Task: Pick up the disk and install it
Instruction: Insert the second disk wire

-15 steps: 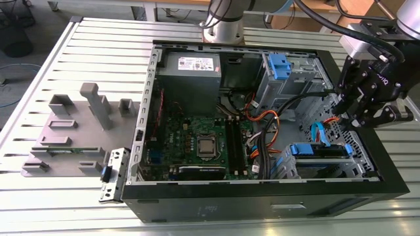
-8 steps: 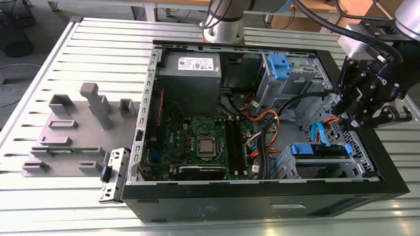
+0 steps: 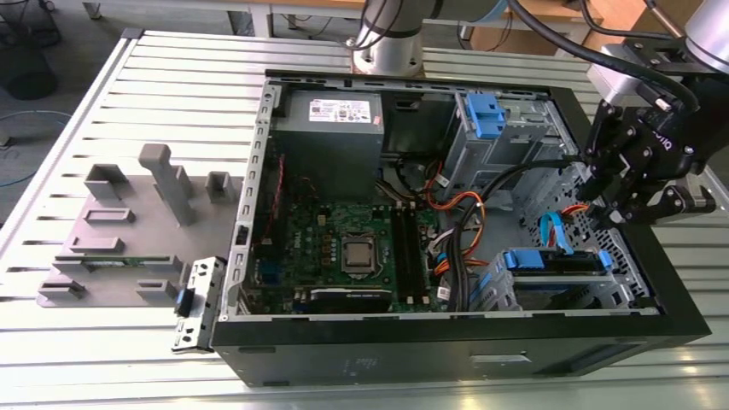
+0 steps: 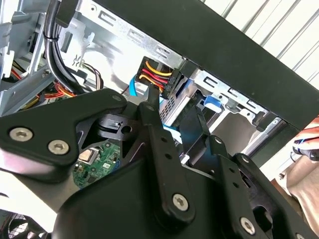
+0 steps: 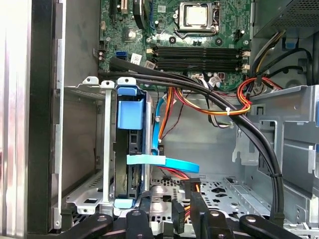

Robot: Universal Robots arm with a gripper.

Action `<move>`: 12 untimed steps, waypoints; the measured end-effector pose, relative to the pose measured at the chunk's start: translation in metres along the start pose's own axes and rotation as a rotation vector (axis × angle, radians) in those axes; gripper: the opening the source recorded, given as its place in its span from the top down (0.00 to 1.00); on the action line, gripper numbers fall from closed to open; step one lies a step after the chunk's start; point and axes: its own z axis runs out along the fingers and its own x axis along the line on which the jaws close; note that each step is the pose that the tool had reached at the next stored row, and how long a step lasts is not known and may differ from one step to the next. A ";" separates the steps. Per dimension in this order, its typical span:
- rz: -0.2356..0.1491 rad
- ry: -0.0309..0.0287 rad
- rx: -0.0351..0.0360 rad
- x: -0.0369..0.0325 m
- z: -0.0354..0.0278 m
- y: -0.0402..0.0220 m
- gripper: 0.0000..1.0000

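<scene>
While the pincer hangs just above it, fingers too hidden to tell, the disk stands edge-up in the case's corner bay

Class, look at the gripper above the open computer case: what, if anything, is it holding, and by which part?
Nothing. The gripper hangs open over the case; the disk sits in its bay.

The disk sits edge-on in its bay, label hidden. The gripper (cut by the first wrist view's edge) hides its fingertips.
</scene>
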 end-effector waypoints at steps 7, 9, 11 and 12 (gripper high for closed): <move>0.000 0.0001 -0.0004 0.0001 0.0013 -0.0111 0.56; 0.000 -0.0001 -0.0004 0.0000 0.0021 -0.0137 0.56; 0.000 -0.0001 -0.0005 0.0000 0.0039 -0.0143 0.56; 0.000 0.0002 -0.0004 0.0000 0.0049 -0.0143 0.56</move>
